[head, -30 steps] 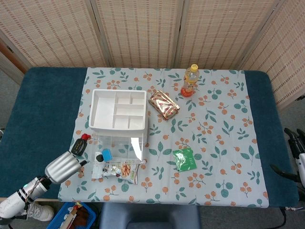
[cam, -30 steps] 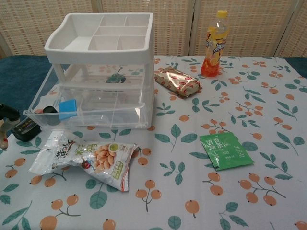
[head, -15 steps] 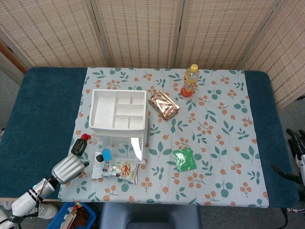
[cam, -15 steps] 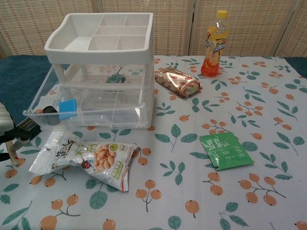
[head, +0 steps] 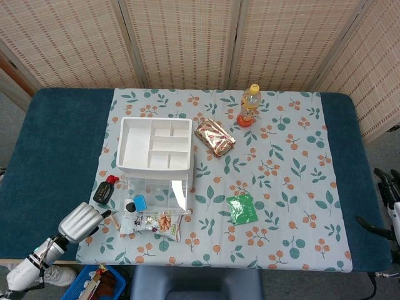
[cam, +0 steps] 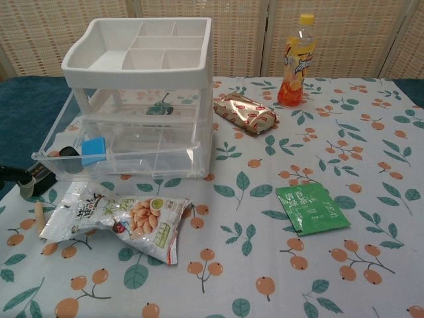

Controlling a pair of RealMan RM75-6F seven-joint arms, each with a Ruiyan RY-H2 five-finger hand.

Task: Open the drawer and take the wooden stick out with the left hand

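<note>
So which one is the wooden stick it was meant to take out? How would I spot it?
Start at the clear plastic drawer unit with the white tray on top, whose bottom drawer is pulled out. Look below its left corner, to the left edge of the snack bag. The wooden stick lies there on the floral cloth: short, thin, plain tan, unlike the printed packet and the black object above it.
</note>
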